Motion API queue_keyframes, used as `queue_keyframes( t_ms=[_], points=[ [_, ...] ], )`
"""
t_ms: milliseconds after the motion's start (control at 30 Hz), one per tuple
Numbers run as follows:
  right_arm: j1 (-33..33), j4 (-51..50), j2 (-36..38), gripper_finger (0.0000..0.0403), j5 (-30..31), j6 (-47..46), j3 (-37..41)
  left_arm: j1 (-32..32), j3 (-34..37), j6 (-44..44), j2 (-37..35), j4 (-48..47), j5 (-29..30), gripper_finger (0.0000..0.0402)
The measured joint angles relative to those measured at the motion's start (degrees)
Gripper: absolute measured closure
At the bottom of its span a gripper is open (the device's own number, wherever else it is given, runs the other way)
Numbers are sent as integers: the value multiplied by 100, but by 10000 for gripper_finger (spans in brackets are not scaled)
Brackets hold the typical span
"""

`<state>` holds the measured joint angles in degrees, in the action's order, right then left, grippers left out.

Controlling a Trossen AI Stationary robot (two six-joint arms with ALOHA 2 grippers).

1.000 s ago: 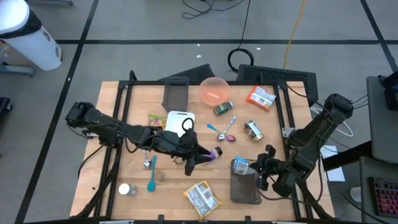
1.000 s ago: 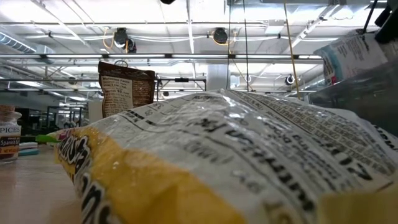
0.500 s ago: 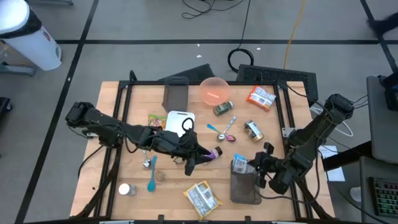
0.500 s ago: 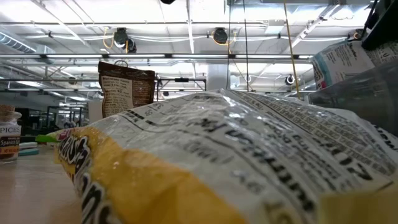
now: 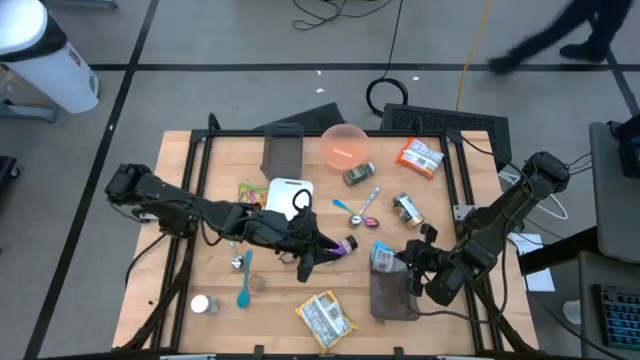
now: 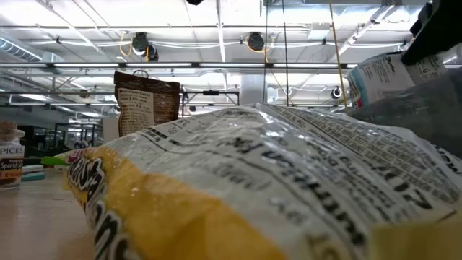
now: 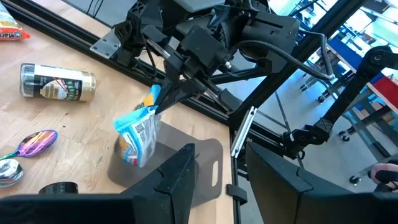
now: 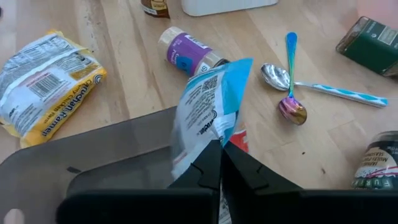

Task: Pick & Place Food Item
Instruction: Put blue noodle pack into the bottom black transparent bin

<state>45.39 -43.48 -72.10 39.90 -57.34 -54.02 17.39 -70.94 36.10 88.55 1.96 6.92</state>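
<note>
From above, the right gripper (image 5: 400, 262) pinches a crinkly blue-and-white snack bag (image 5: 383, 257) over the dark plastic tray (image 5: 392, 305). The left gripper (image 5: 318, 247) rests mid-table.

The left wrist view shows its fingers (image 7: 176, 180) spread apart.

The right wrist view shows the bag (image 8: 208, 109) squeezed tight.

R gripper (image 5: 398, 262) w/ blue pouch (image 5: 383, 258) shifted left over grey tray (image 5: 393, 300); person now crossing floor behind table.

A robotics lab is showing itself around the wooden table (image 5: 215, 300): taped grey floor (image 5: 200, 40), trailing cables (image 5: 395, 95), ceiling strip lights (image 6: 216, 32) glowing overhead.
</note>
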Motion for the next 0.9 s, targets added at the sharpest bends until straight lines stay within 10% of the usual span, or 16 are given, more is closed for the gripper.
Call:
queue_keyframes(
  t_ms=[900],
  points=[
    [271,599,0,403,-71,126,490,1,0,-3,0,-22,0,252]
  ],
)
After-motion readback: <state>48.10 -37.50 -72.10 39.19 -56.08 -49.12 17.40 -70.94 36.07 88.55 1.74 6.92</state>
